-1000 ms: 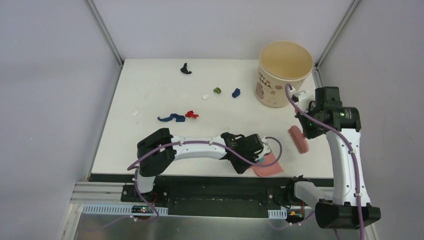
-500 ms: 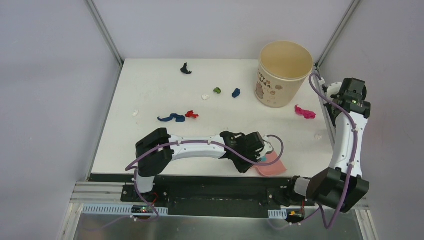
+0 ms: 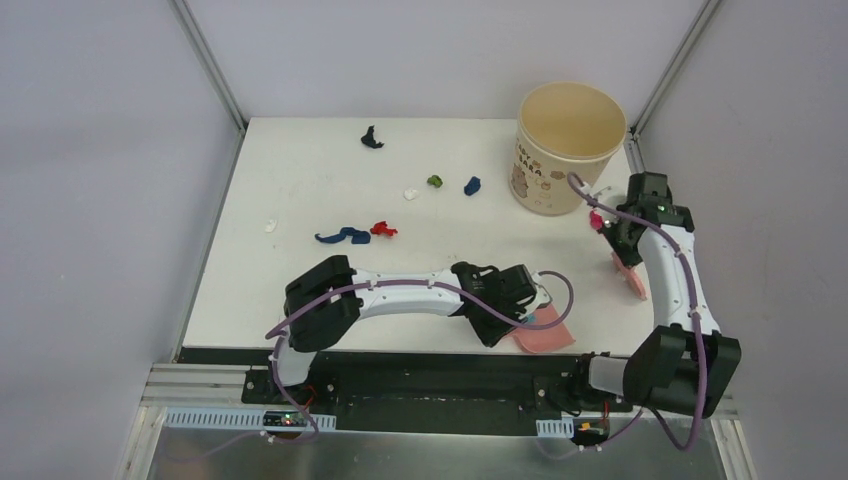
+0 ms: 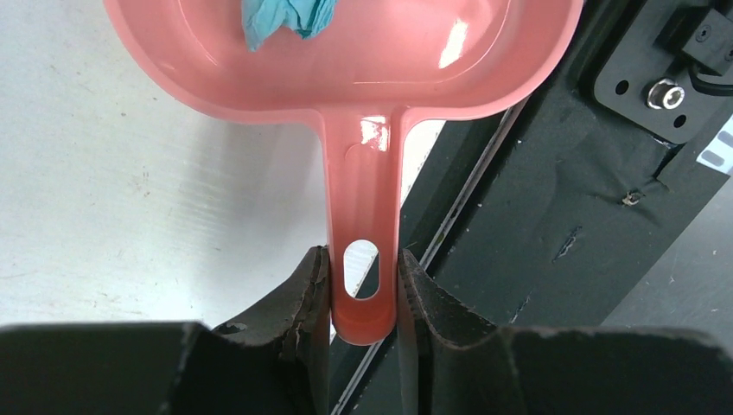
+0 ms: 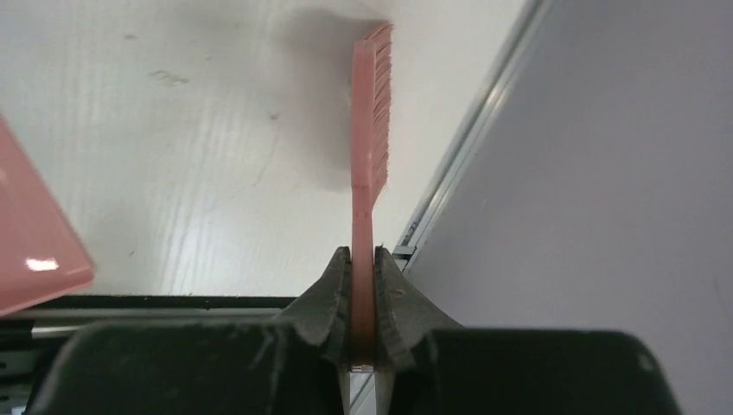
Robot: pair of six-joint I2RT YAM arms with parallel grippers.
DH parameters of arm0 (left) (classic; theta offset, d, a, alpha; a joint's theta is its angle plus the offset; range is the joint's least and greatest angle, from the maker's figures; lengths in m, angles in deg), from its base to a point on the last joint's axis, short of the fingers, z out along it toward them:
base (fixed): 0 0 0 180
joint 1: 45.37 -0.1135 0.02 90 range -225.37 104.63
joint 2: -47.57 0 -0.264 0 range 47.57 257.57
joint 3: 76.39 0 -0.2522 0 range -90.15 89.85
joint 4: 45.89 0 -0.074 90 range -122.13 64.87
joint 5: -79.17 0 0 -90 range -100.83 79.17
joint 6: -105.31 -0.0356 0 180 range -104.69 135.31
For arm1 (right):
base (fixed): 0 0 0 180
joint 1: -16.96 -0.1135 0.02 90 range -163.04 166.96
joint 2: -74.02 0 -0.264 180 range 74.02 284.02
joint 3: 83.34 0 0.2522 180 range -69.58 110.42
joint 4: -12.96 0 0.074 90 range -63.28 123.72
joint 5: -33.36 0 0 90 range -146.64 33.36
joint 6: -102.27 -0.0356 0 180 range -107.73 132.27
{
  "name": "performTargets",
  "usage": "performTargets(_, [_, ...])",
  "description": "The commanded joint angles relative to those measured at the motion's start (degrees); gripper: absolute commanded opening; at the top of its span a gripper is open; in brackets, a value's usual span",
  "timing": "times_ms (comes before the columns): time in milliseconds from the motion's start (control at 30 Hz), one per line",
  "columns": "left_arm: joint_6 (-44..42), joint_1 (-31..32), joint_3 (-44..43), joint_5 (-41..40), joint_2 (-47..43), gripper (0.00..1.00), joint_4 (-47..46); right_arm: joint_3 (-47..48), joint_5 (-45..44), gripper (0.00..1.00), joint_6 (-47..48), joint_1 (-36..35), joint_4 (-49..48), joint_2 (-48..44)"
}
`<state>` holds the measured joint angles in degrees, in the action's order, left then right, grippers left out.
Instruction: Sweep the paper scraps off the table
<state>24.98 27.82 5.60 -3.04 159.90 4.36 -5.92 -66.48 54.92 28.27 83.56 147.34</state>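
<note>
- The left jaws are clamping the dustpan [image 4: 363,199] by its handle end, at the counter's [image 3: 300,200] near edge; a teal scrap [image 4: 285,19] is already sitting in the pan.
- The right jaws are pinching the brush [image 5: 370,112] handle flat between them, bristles hanging just above the counter's right edge.
- Further out, a blue strip [image 3: 342,236] and a red scrap [image 3: 383,229] are lying side by side, with a white bit [image 3: 270,226] to their left.
- Beyond them, white [image 3: 410,194], green [image 3: 435,181] and dark blue [image 3: 472,185] bits are lying in a row; a black one [image 3: 371,138] is lying near the far edge.
- The bucket [image 3: 545,180] is standing at the far right corner.
- These scraps are looking feather-light and soft, so they are likely to skid or flick away; pushing them with slow strokes into the pan lip is suiting them better than pinching.
</note>
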Motion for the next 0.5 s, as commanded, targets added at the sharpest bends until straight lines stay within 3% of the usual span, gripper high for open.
performTargets(0, [0.0,0.4,-3.3,0.2,2.0,0.0,-0.9,-2.1,5.4,0.0,-2.9,-6.5,7.0,-4.5])
performTargets(133, [0.1,0.3,-4.9,-0.7,4.1,0.0,-1.7,-1.4,15.8,0.0,-5.6,-14.7,17.8,-9.5])
performTargets(300, [-0.3,0.1,-6.1,-1.2,5.6,0.0,-2.7,4.3,30.6,0.0,-5.4,-19.0,29.6,-15.2])
performTargets(467, [-0.3,0.1,-4.8,-2.0,4.3,0.0,-4.2,9.9,26.5,0.0,-6.3,-19.1,30.8,-16.8])
